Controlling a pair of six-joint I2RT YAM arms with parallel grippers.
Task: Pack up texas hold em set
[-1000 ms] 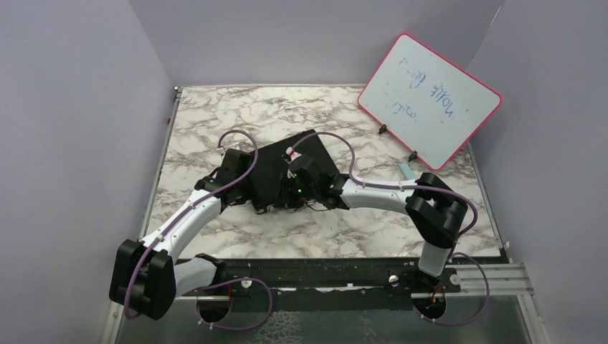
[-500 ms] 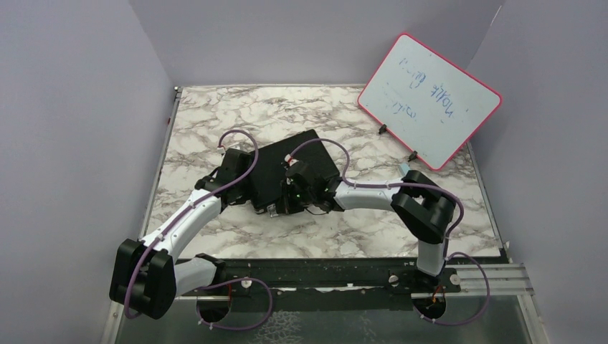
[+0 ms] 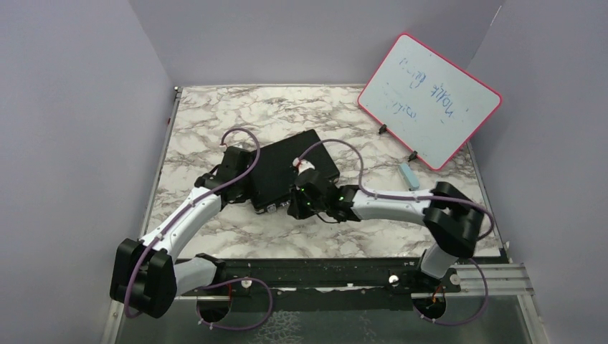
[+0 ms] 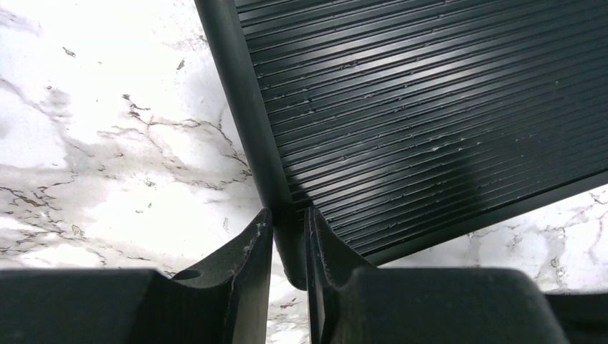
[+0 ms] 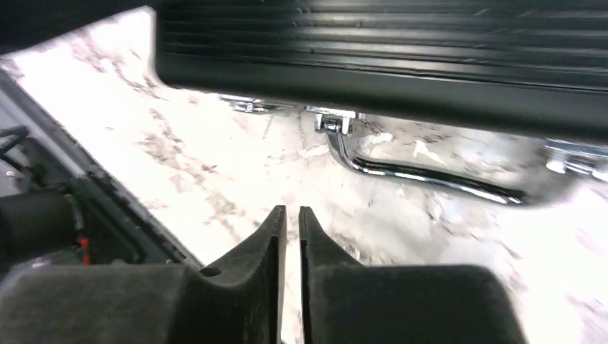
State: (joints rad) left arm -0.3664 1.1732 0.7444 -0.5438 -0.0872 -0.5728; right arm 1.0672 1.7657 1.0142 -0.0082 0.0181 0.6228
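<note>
**L pincer nearly shut over the case rim, R pincer closed by the handle**

L gripper [image 4: 287, 215]: fingers [image 4: 252, 258] nearly together w/ the rounded rim of the briefcase [image 4: 430, 100] beneath them at a corner; the rim isn't btwn the pads, so it reads as not clamped on the case; ribbed black lid runs up and right from that corner, marble table [image 4: 107, 143] to the left of it; in the top view the L arm reaches fwd from the near-left base and ends at the case's left edge.

R gripper [image 5: 292, 211]: fingers pressed almost together, only a thin slit btwn them, nothing in it; tips point at the marble, short of the silver handle [image 5: 423, 174]; handle lies flat on the table, curving out from a chrome mount under the case's front edge; more chrome fittings to either side, too blurred to name; the case's dark front wall spans the top of that view.

Case itself: lid down, flat near the middle of the table, turned at an angle to the table edges, handle side toward the arms; R arm stretches low from the near-right base, wrist at that front edge.

Farther out: pink-framed whiteboard [image 3: 430, 100] stands tilted at far right, blue scribbles on it; light blue eraser block [image 3: 407, 174] on the marble just in front of it, well apart from the case.
</note>
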